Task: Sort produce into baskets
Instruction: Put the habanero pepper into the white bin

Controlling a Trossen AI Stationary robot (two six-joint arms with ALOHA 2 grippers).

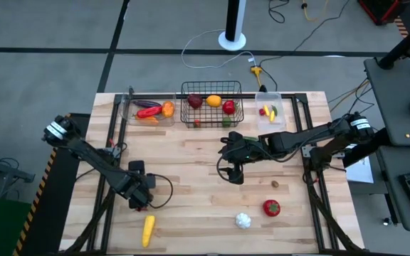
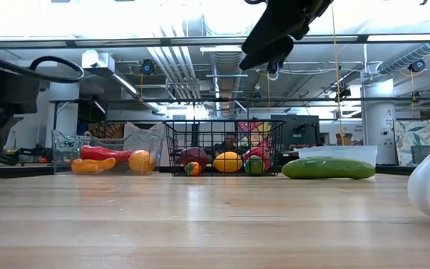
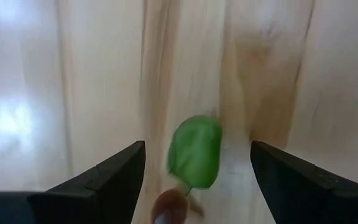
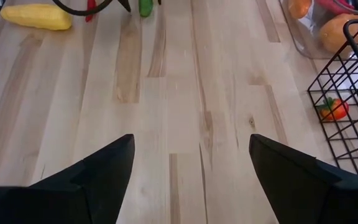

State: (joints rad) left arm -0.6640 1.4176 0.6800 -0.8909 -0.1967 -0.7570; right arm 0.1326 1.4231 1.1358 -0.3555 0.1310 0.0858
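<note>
Along the top edge of the table (image 1: 191, 178) in the high view, three containers in a row: a clear bin (image 1: 146, 108) at upper left holding an eggplant (image 1: 148, 104), a red pepper (image 1: 148, 113) and an orange (image 1: 168, 109); a black wire basket (image 1: 212, 104) in the middle with a lemon (image 1: 213, 100) and a tomato (image 1: 229, 107); a smaller clear bin (image 1: 270, 111) to its right with small red and yellow pieces. Lower left, left gripper (image 1: 142, 201) with jaws open over a small green-topped piece (image 3: 194, 152), and just below it a corn cob (image 1: 148, 230) lying with its long axis running top to bottom. Centre, right gripper (image 1: 235, 173) open and empty; lower right, a garlic bulb (image 1: 243, 220) and another tomato (image 1: 271, 208) loose on the wood.
</note>
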